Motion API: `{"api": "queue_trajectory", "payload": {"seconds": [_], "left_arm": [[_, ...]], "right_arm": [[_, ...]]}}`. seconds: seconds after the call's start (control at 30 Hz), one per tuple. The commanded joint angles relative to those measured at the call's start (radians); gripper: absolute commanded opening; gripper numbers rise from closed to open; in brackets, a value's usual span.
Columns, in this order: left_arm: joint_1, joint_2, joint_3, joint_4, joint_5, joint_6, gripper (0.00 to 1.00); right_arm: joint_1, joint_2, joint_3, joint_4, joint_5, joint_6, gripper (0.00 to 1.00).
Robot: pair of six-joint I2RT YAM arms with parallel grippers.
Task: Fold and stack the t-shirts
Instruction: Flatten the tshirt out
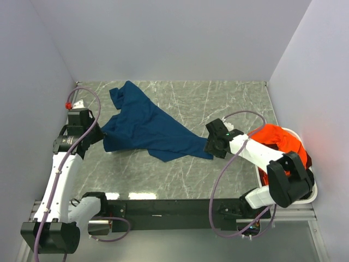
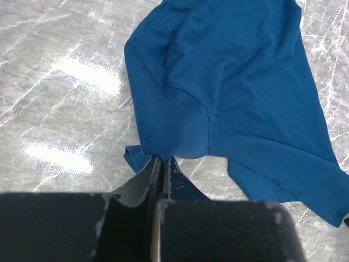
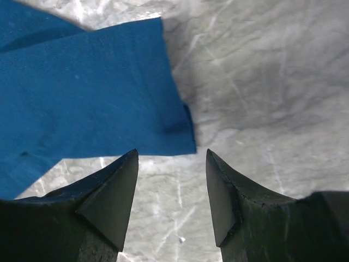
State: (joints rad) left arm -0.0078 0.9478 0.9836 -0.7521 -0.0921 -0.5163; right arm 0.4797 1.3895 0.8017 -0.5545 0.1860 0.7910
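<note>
Top external view: the grey marbled table fills the workspace between pale walls. The blue t-shirt is the biggest thing on it, spread loosely and rumpled, not yet folded. Its long axis runs on a slant, from a bunched end at the far left down to a pointed corner at the near right. No chest print shows on the side facing up.

At the right edge sits a white basket with an orange t-shirt heaped in it, partly hidden by the right arm.

The left gripper meets the shirt's left edge. In the left wrist view its jaws are pressed together on a small tuck of blue cloth by a sleeve seam, with the rest of the shirt spreading away ahead of it.

The right gripper sits just beside the shirt's near right corner. In the right wrist view its jaws stand spread with only bare table between them. The hemmed corner lies right at the tips, nearer the right finger.

My judgement is that the shirt is being spread flat for folding. The right arm is the nearer to that free corner, so the next move depends on a short reach forward before closing on it.
</note>
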Motion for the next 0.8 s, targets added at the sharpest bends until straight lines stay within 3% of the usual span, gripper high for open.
{"api": "queue_trajectory", "payload": {"seconds": [0.0, 0.47, 0.77], "left_arm": [[0.005, -0.020, -0.005, 0.046, 0.009, 0.013, 0.04], [-0.011, -0.041, -0.017, 0.054, 0.009, 0.015, 0.04], [-0.014, -0.032, -0.011, 0.040, -0.040, 0.018, 0.01]], "right_arm": [[0.023, 0.049, 0.042, -0.025, 0.059, 0.069, 0.59], [0.062, 0.195, 0.044, -0.031, 0.058, 0.137, 0.51], [0.057, 0.204, 0.033, -0.028, 0.032, 0.116, 0.33]]}}
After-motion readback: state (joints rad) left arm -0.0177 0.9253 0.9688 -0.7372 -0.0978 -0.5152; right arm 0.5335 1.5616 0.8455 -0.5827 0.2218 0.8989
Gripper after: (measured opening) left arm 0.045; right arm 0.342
